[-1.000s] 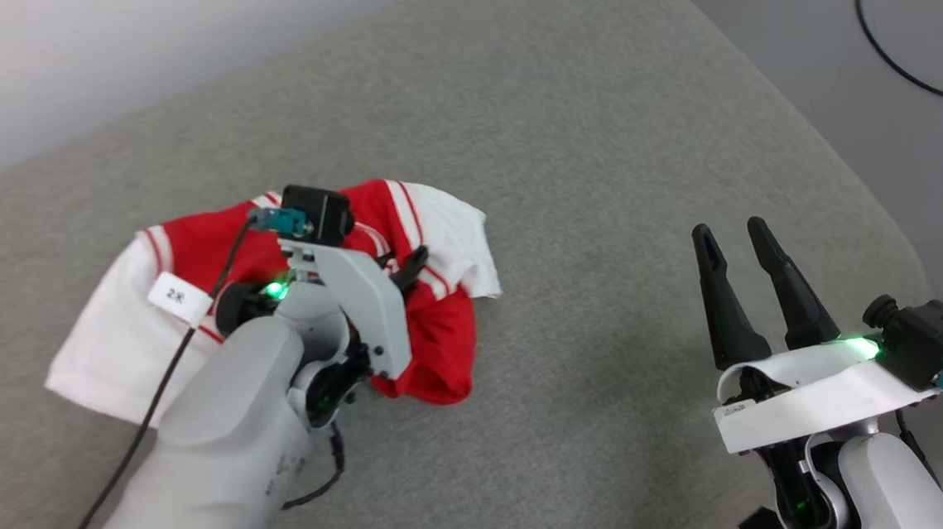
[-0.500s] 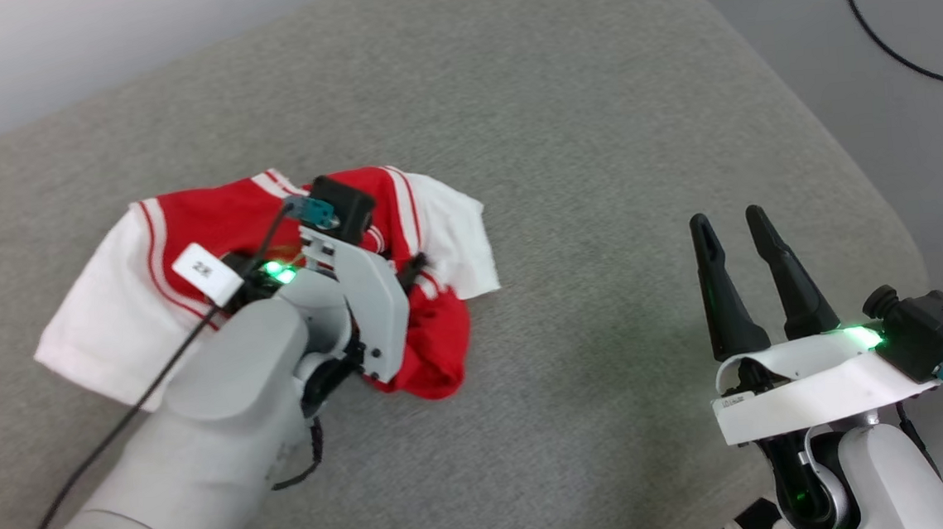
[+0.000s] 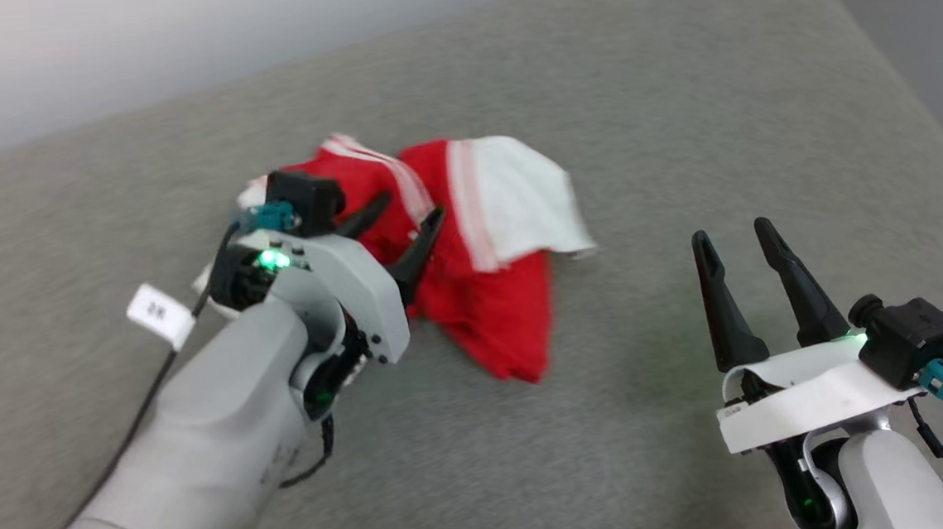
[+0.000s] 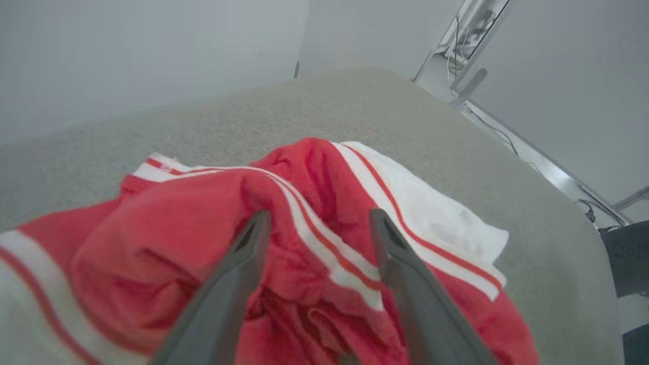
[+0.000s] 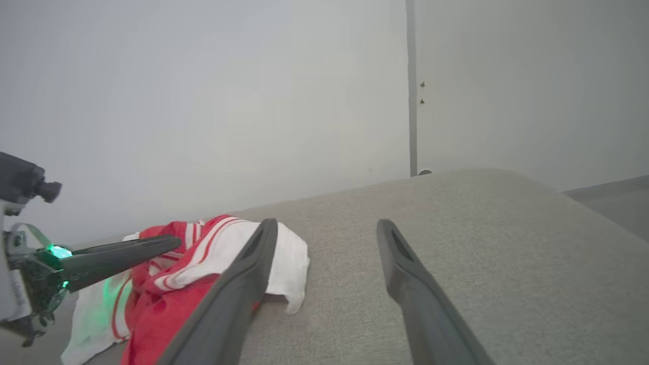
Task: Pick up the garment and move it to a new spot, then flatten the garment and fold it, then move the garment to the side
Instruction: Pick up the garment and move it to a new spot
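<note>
The garment (image 3: 500, 312) is a crumpled red heap with a white sleeve and striped trim, lying on the grey cushion (image 3: 644, 120). My left gripper (image 3: 406, 219) hovers open over its left part, jaws spread with nothing pinched between them. In the left wrist view the left gripper (image 4: 319, 215) straddles a striped fold of the garment (image 4: 309, 167) from above. My right gripper (image 3: 733, 231) stands open and empty to the right, well apart from the cloth. In the right wrist view the right gripper (image 5: 328, 223) points past the garment (image 5: 213, 253), where the left arm's dark fingers (image 5: 127, 253) show.
The grey cushion's rounded right edge (image 3: 916, 100) drops off to the floor. A pale wall (image 5: 203, 101) runs behind its far edge. A cable with a white tag (image 3: 158, 314) hangs from my left forearm.
My left gripper has opened and let go of the cloth, its fingers now spread above it. The garment lies more bunched. The head camera has shifted; the right arm has moved a little.
</note>
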Available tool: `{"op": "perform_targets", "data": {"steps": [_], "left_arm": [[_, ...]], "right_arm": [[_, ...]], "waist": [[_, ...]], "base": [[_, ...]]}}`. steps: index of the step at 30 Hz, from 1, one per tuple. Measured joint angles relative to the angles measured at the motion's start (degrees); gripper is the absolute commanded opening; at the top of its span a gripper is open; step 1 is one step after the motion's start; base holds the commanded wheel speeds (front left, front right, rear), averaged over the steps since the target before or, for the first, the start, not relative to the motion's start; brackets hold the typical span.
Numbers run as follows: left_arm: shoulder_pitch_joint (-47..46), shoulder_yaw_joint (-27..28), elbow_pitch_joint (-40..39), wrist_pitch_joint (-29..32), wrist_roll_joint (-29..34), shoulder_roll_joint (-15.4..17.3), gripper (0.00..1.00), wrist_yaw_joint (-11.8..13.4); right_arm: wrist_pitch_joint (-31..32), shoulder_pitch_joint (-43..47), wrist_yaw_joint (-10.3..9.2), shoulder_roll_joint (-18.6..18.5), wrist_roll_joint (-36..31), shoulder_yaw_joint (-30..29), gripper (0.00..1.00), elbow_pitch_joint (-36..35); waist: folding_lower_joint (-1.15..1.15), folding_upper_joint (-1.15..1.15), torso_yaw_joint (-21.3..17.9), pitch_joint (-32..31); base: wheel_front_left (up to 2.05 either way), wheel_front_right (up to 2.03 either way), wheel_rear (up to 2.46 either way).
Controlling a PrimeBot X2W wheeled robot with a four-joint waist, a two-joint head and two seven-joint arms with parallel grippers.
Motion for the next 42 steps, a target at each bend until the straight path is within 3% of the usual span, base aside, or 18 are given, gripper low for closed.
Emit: {"op": "perform_targets", "data": {"steps": [4,9,13,22,32,37,42], "left_arm": [[4.2,-0.15,-0.93,-4.31,-0.34,1.18,1.0,0.0],[11.29,3.82,-1.57,-6.55,-1.81,0.92,1.0,0.01],[17.34,11.14,-4.5,-6.76,0.25,1.27,1.0,0.26],[33.65,31.74,-13.32,-6.8,13.33,1.64,1.0,2.4],[48.39,49.03,-29.26,-6.8,32.48,-1.07,1.0,3.43],[52.1,53.99,-35.51,-6.8,39.44,-3.88,1.0,2.75],[55.0,56.18,-36.37,-6.8,43.84,-6.32,1.0,2.91]], "right_arm": [[-0.01,0.63,0.0,-1.22,-1.75,-1.25,1.0,0.74],[-0.01,2.3,0.0,-2.78,-2.29,-3.8,1.0,1.49],[-0.01,4.59,0.0,-4.48,-2.66,-6.22,1.0,1.9],[0.0,9.56,0.0,-6.58,-3.0,-9.82,1.0,2.02],[-0.01,13.04,0.0,-7.59,-3.01,-12.79,1.0,1.19],[0.0,13.06,0.0,-7.47,-3.01,-13.8,1.0,-0.33],[-0.01,13.1,0.0,-7.08,-2.92,-13.77,1.0,-0.73]], "waist": [[0.0,0.0,4.26,-1.29],[0.0,0.0,9.63,-2.86],[0.0,0.0,13.89,-4.02],[0.0,0.0,21.11,-6.71],[0.0,0.0,22.43,-11.38],[0.0,0.0,21.79,-12.8],[0.0,0.0,21.1,-13.78]], "base": [[0.0,0.0,0.0],[0.0,0.0,0.0],[0.0,0.0,0.0],[0.0,0.0,0.0],[0.0,0.0,0.0],[0.0,0.0,0.0],[0.0,0.0,0.0]]}}
